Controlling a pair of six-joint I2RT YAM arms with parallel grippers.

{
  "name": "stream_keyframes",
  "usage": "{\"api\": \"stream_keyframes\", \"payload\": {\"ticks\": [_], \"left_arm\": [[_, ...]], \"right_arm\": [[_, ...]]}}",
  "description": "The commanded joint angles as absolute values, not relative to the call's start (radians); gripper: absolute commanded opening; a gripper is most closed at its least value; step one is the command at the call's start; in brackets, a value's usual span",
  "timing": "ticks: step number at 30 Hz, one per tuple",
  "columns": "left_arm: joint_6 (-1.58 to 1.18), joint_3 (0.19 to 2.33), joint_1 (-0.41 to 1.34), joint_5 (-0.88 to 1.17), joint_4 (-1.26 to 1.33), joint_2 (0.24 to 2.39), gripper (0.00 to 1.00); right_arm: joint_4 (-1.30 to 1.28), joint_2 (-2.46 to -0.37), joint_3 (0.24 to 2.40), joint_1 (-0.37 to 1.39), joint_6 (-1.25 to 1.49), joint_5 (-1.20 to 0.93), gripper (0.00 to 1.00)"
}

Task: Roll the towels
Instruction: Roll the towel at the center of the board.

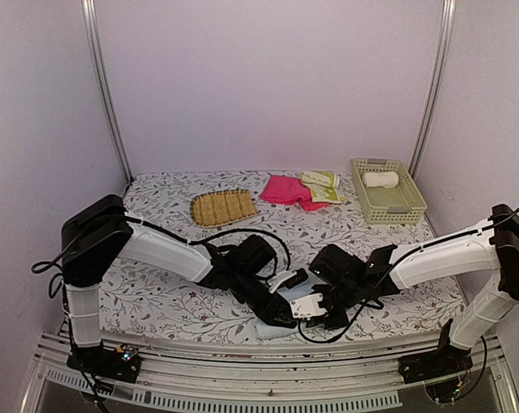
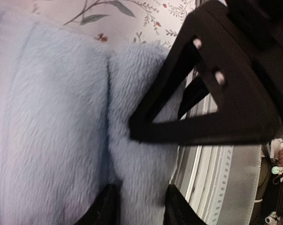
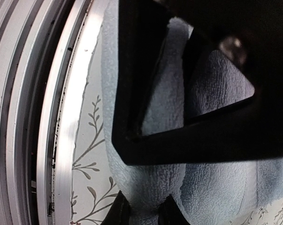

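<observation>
At near edge of table [image 1: 156,292], light blue towel [image 1: 270,330] lies bunched. Left gripper [image 2: 140,208] partly open, astride fold of towel's pile. Right gripper [image 3: 143,212] nipped on fold, alongside. At far side, pink towel [image 1: 283,190] touches yellow-green towel [image 1: 322,185]. Cream towel [image 1: 381,179] sits rolled inside basket [image 1: 411,203]. Mat [image 1: 223,207] lies left of pink towel.

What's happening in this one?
Both arms are working the light blue towel at the near edge of the table: the left gripper opens around a fold of it and the right gripper pinches a fold of it. The pink towel and yellow-green towel lie unrolled at the back, beside the woven mat. A rolled white towel sits in the green basket.
</observation>
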State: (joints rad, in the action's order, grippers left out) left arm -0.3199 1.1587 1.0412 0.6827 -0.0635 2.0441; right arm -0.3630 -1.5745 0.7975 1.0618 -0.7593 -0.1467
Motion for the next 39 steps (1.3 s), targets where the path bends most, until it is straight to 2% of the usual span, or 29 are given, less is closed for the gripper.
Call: {"api": "stream_keyframes", "payload": {"ticks": [1,7,12,17,21,25,28,34,39], "left_arm": [[-0.32,0.976,1.038,0.482,-0.008,1.824,0.37],[-0.354,0.746,1.079,0.268,0.103,1.586,0.4],[-0.283,0.715,1.195,0.021,0.076,1.465,0.4],[-0.208,0.723,1.315,-0.142,0.051,1.449,0.38],[-0.131,0.756,1.38,-0.178,0.036,1.494,0.39],[-0.055,0.845,1.418,-0.266,-0.009,1.602,0.44],[0.003,0.938,1.434,-0.352,-0.067,1.709,0.47],[0.112,1.047,1.438,-0.382,-0.084,1.852,0.48],[0.128,1.1,1.439,-0.405,-0.126,1.934,0.4]], "right_arm": [[-0.567,-1.643,0.817,1.058,-0.735,-0.318,0.1],[-0.75,-1.73,0.938,0.95,-0.745,-0.517,0.09],[-0.97,-1.908,1.114,0.842,-0.807,-0.668,0.1],[-1.152,-2.114,1.311,0.767,-0.866,-0.756,0.1],[-1.215,-2.212,1.377,0.753,-0.889,-0.763,0.1],[-1.208,-2.255,1.409,0.752,-0.845,-0.741,0.1],[-1.202,-2.269,1.418,0.752,-0.827,-0.74,0.1],[-1.193,-2.269,1.413,0.752,-0.821,-0.74,0.11],[-1.187,-2.254,1.404,0.752,-0.821,-0.742,0.11]]}}
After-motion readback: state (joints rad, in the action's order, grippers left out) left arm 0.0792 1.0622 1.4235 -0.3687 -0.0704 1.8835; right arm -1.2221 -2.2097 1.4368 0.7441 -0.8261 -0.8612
